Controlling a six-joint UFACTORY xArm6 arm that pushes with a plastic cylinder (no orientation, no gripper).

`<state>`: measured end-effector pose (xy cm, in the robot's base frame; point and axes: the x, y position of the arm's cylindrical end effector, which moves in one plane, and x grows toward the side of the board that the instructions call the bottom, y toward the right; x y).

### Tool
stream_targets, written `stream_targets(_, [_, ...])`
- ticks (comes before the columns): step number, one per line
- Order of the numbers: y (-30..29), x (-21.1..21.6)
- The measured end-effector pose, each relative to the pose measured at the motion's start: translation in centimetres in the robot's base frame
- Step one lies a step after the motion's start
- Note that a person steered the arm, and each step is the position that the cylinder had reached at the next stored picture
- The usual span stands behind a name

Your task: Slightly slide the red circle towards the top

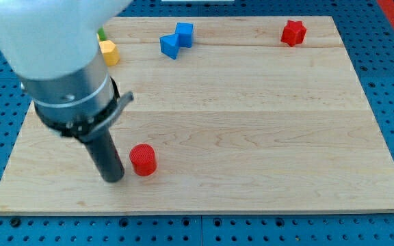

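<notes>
Resting on the wooden counter (252, 137), my tip (114, 179), a plain rod without jaws, stands just left of the upright red circle (142, 160) near the bottom edge, while green (102, 33), yellow (109, 52), blue (176, 39) and red star (293, 32) blocks line the top.
</notes>
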<state>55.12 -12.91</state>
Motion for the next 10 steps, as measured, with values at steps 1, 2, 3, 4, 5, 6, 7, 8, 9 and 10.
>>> stream_targets(1, [1.5, -1.7])
stream_targets(2, [3.1, -4.0])
stream_targets(3, [3.1, -4.5])
stream_targets(4, [-1.3, -4.3])
stream_targets(5, [-4.5, -1.8])
stream_targets(6, [1.4, 0.4])
stream_targets(7, [7.4, -3.3])
stream_targets(8, [10.9, -6.4])
stream_targets(9, [11.4, -5.5])
stream_targets(10, [8.2, -3.1])
